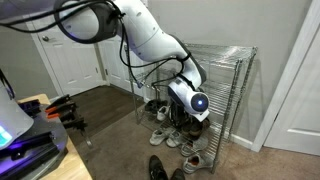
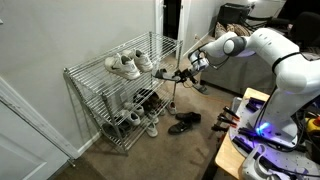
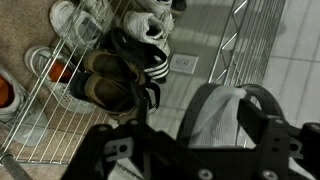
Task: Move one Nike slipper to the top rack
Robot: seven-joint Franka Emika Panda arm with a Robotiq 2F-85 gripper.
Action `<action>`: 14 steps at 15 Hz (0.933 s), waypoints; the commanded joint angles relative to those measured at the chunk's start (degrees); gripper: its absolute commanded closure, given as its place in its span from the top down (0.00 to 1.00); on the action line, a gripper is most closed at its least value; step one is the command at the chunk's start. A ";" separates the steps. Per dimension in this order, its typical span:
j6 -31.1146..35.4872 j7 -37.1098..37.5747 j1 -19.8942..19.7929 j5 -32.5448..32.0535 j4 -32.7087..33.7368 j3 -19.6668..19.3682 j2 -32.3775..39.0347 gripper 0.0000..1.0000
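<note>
While the Robotiq gripper (image 2: 183,71) is closing on the dark grey Nike slide slipper (image 2: 170,76), just right of the chrome wire-grid top rack (image 2: 105,82), the slipper could snag the near rim and twist loose, or shove the white lace-up sneakers (image 2: 125,65).

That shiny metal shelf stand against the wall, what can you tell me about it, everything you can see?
The shelving unit is chrome-looking wire: thin upright corner posts carrying flat wire-grid shelves. It stands upright on brown carpet against a pale wall. The top rack carries white sneakers; the lower shelves hold more shoes, and black shoes lie on the carpet beside it.
</note>
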 commanded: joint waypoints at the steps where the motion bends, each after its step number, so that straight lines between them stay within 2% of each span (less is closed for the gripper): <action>1: -1.46 -1.84 -1.19 0.89 5.18 1.37 4.54 0.59; 3: -1.52 -1.40 -1.19 0.70 7.02 1.52 6.10 0.45; 4: -2.18 -2.70 -0.45 3.28 4.65 -0.07 4.17 0.39; 9: -6.10 -5.12 -0.47 6.77 5.27 -1.37 4.38 0.11; 12: -9.27 -6.74 -0.53 8.26 5.10 -2.51 4.26 0.08; 14: -10.43 -9.78 -2.31 7.35 2.51 -0.73 2.47 0.05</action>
